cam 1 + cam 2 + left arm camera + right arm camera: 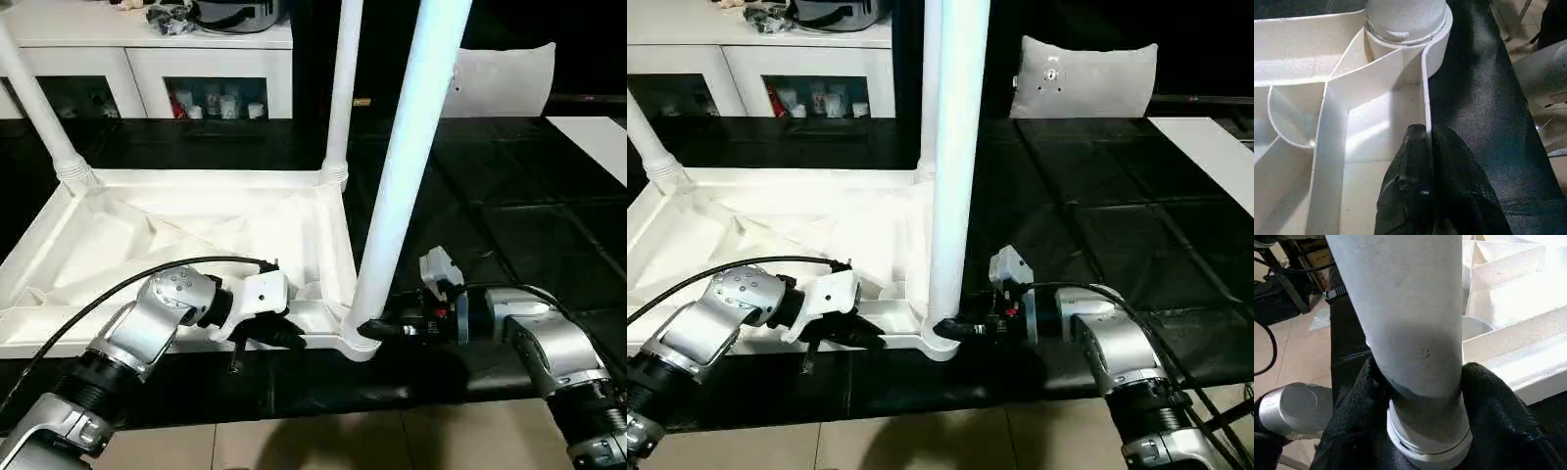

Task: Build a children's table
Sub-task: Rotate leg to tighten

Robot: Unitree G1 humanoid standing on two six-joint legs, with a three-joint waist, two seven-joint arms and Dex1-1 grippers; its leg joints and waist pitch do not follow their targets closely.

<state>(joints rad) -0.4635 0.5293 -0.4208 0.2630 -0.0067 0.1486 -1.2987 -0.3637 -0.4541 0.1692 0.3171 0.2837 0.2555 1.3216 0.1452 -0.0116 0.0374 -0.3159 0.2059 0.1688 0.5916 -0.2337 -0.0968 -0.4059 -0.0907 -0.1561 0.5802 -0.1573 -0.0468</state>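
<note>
The children's table top (pixel 196 235) lies upside down on a black mat, ribbed underside up. Three white legs stand in its corner sockets: far left (pixel 34 98), far right (pixel 343 88) and near right (pixel 407 166). My left gripper (pixel 284 335) is at the near edge, and the left wrist view shows its black fingers (pixel 1410 161) shut on the thin rim wall just beside the near right socket (pixel 1405 29). My right gripper (pixel 370 328) reaches in from the right. Its fingers (pixel 1488 396) wrap both sides of the near right leg (pixel 1400 308) just above its collar.
A white cabinet (pixel 147 49) with shelves stands at the back left. A white cushion (pixel 505 83) leans at the back right and a white board (pixel 598 137) lies at the right edge. Beige floor tiles (pixel 323 441) begin at the mat's near edge.
</note>
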